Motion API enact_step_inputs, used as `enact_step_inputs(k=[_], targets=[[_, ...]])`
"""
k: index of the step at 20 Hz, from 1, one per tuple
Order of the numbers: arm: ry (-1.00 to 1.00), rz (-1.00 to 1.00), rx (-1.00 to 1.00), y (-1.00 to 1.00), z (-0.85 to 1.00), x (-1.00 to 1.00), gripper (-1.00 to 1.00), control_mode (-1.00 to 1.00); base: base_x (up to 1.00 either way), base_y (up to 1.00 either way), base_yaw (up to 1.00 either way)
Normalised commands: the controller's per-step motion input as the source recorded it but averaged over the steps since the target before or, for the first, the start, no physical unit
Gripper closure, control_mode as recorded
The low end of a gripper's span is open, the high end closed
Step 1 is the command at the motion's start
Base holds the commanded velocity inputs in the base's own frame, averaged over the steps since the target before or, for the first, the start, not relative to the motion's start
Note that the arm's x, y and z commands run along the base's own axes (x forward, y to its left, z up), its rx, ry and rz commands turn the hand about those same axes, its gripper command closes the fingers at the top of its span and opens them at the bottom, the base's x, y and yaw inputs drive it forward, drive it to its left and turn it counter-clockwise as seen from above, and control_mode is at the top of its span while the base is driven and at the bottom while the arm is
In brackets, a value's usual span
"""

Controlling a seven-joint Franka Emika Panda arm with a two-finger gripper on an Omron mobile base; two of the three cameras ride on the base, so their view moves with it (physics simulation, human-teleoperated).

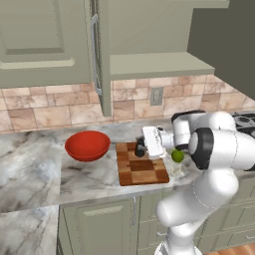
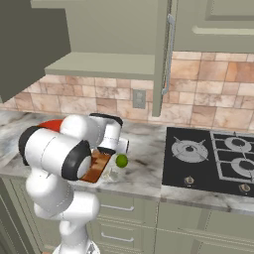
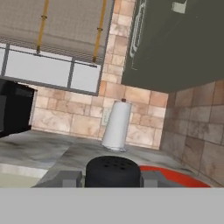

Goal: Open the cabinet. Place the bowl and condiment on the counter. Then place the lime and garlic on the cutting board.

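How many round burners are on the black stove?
3 show on the stove, in the right base view: one at front left, one further right behind it, one at the right edge. More may be cut off there.

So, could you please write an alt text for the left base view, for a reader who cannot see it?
A white robot arm reaches over a chequered wooden cutting board on a grey-white marble counter, its tool closed on a small black bottle. A glossy red bowl sits left of the board, a small green lime right of it, below an open sage-green cabinet.
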Motion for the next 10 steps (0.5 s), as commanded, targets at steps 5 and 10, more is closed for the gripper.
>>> enact_step_inputs(k=[5,10], targets=[[0.0,-0.01,0.0,0.05,-0.08,0.45,1.0,-1.0,0.0,0.0,0.0],[0.0,-0.01,0.0,0.05,-0.09,0.47,1.0,-1.0,0.0,0.0,0.0]])
